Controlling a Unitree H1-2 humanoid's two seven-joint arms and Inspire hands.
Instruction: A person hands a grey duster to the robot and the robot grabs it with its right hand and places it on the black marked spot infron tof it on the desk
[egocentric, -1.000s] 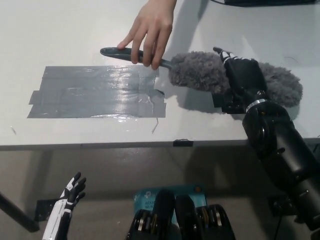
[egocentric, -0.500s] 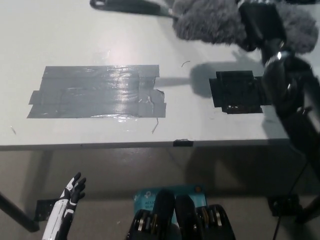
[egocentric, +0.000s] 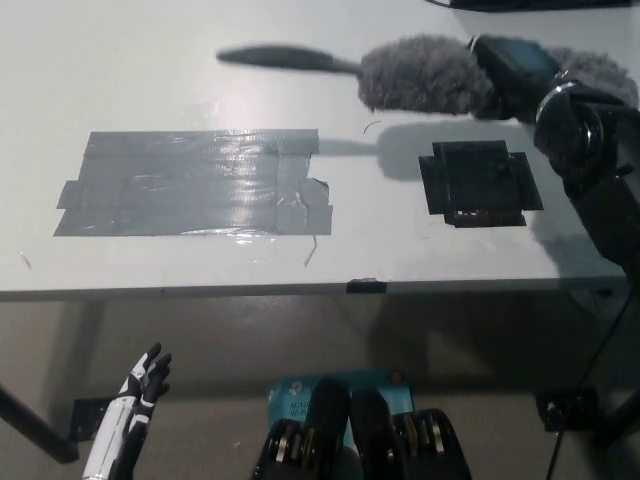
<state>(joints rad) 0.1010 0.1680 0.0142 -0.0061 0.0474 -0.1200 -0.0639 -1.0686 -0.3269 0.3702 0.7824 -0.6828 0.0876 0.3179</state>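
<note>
Duster (egocentric: 425, 75) hangs above the desk (egocentric: 150, 70), gripped round its fluffy head by the black right hand (egocentric: 515, 70), beyond the black marked spot (egocentric: 480, 183). Long handle (sticking out left) could tip it askew on landing. White left hand (egocentric: 145, 385) idles low, fingers apart.

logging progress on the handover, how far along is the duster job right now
Handover looks done: no person is in view, and the black right hand alone holds the fluffy grey duster with its dark handle above the white desk. In hand: carrying it. Left: setting it on the black taped square, which lies bare. The white left hand rests below the desk edge.
</note>
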